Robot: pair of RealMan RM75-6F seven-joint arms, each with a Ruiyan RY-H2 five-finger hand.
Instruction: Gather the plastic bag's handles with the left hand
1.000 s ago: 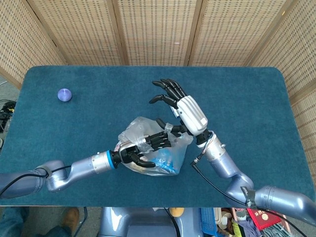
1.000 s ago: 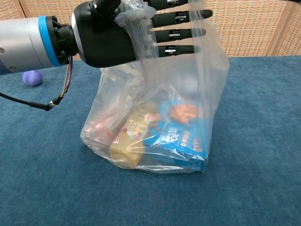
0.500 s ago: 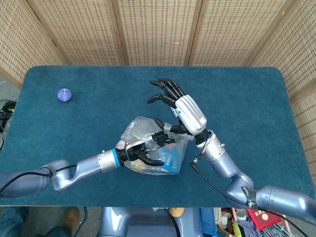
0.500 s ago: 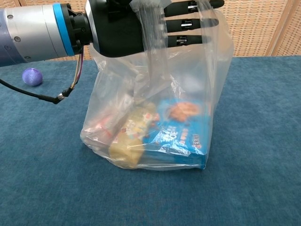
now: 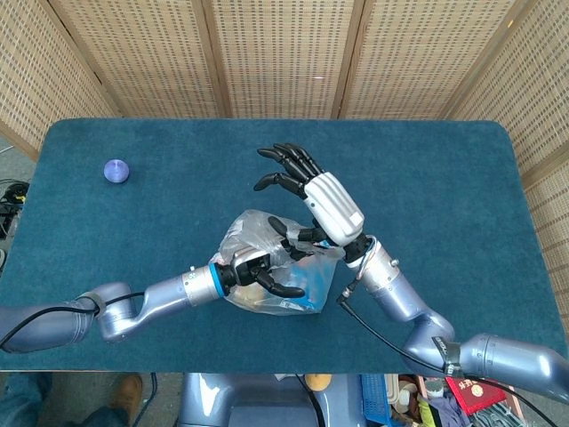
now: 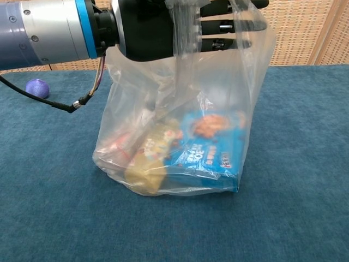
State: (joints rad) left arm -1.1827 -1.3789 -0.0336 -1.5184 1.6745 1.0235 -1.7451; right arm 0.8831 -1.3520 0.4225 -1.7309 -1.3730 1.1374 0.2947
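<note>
The clear plastic bag point(image 6: 180, 136) stands on the blue table with snack packets inside; in the head view the bag point(image 5: 267, 267) is at the table's middle front. My left hand point(image 6: 147, 27) is up at the bag's mouth. Its fingers point(image 6: 234, 24) stretch straight and apart through the handle loops, and a handle strip point(image 6: 185, 22) lies over the palm. From above, my left hand point(image 5: 260, 267) sits inside the bag's top. My right hand point(image 5: 313, 191) hovers just beyond the bag, fingers spread, its thumb hooked through the bag's handle.
A small purple ball point(image 5: 116, 171) lies at the far left of the table, and that ball point(image 6: 37, 87) also shows in the chest view. Blue cloth covers the table point(image 5: 444, 178). Woven screens stand behind it.
My left hand has pushed further through the handles and risen, pulling the bag's top taller. My right hand has drifted a little to the left.
</note>
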